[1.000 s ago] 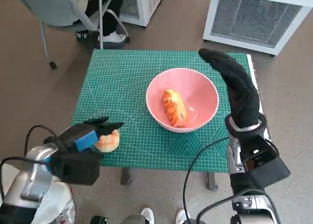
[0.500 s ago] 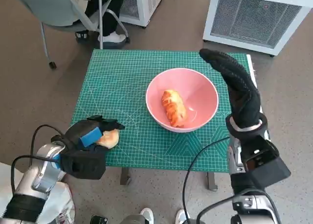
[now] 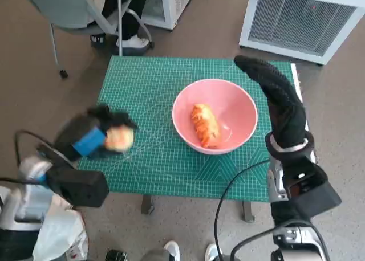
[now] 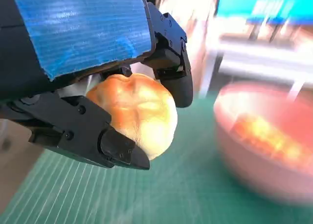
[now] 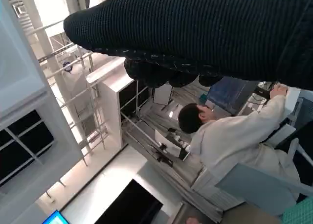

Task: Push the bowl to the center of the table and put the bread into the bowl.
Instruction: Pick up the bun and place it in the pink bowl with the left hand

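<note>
Bread sits clamped in the left hand, black fingers over its top and more beneath it, raised above the mat near the table's left edge. The hold covers only part of the roll, with much of it bulging out toward the bowl, so a jolt or a slackening of the fingers on the way across could let it squeeze out and drop onto the mat or over the near edge. The bowl stands a little right of the table's middle and already holds one bread piece. A low approach could knock the near rim and shove or tip the bowl; a release too early would leave the roll on the mat short of it. The right hand holds nothing, its gloved fingers stretched out and pointing toward the far edge just beside the bowl's right rim, but so high that a stray sideways move would pass well over the bowl.
</note>
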